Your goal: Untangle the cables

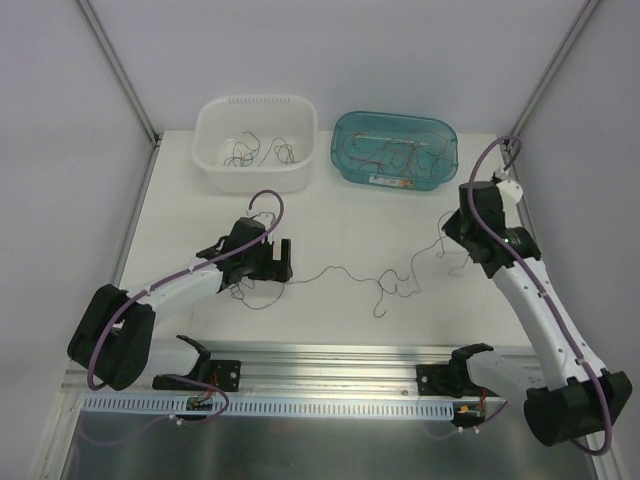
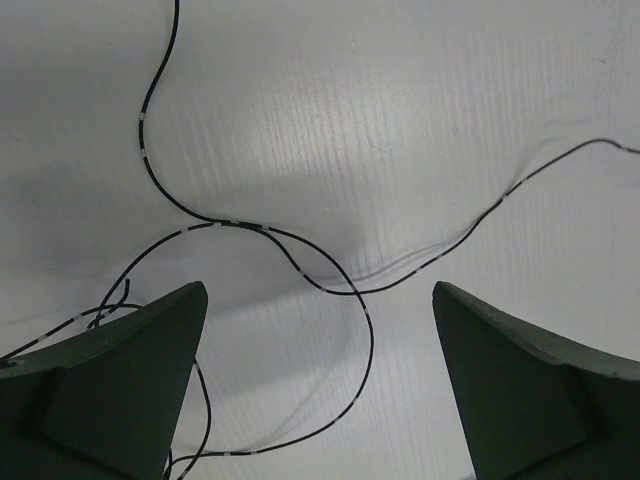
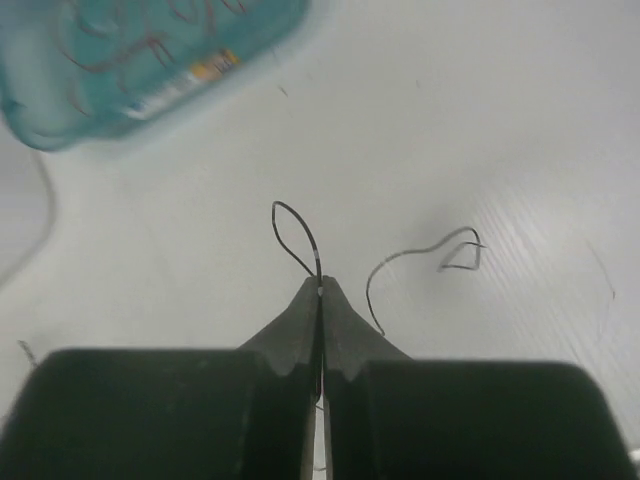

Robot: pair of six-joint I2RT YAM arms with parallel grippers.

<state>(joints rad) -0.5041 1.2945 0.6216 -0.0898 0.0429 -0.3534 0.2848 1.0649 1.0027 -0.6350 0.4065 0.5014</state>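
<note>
A tangle of thin dark cables (image 1: 385,288) lies stretched across the table between the two arms. My left gripper (image 1: 275,268) hovers low over their left end. In the left wrist view a black cable with white marks (image 2: 215,222) loops on the table between the wide-open fingers (image 2: 150,350) of the left gripper (image 2: 320,290), and nothing is held. My right gripper (image 1: 455,248) is at the right end of the strand. Seen from the right wrist, this gripper (image 3: 320,284) is shut on a black cable whose loop (image 3: 313,245) sticks out past the tips. A second cable end (image 3: 420,250) lies just to the right.
A white basket (image 1: 256,100) at the back holds dark cables. Beside it a teal bin (image 1: 395,116), (image 3: 100,110) holds red-brown ones. An aluminium rail (image 1: 330,355) runs along the table's near edge. Frame posts and grey walls close in both sides.
</note>
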